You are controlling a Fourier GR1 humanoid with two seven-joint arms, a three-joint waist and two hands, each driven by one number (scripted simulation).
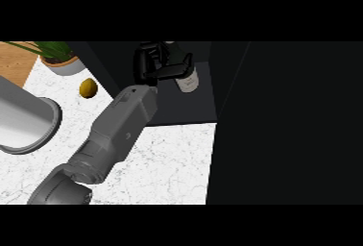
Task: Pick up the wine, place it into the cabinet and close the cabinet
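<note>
The wine bottle (187,82), dark with a pale label, stands inside the dark cabinet (184,108) at the top middle of the head view. My left hand (151,65) is at the end of a grey forearm that reaches up from the lower left. It is just left of the bottle's top. Its fingers (146,55) point straight away from me, and its thumb (179,66) stretches right across the bottle's neck. The bottle is not between the thumb and the fingers. A broad black panel (291,120), seemingly the cabinet's door, fills the right side.
On the white marble counter (170,163), a yellow lemon (88,88) lies left of the cabinet. A potted plant (59,58) stands at the back left, and a large grey round vessel (21,120) sits at the left edge.
</note>
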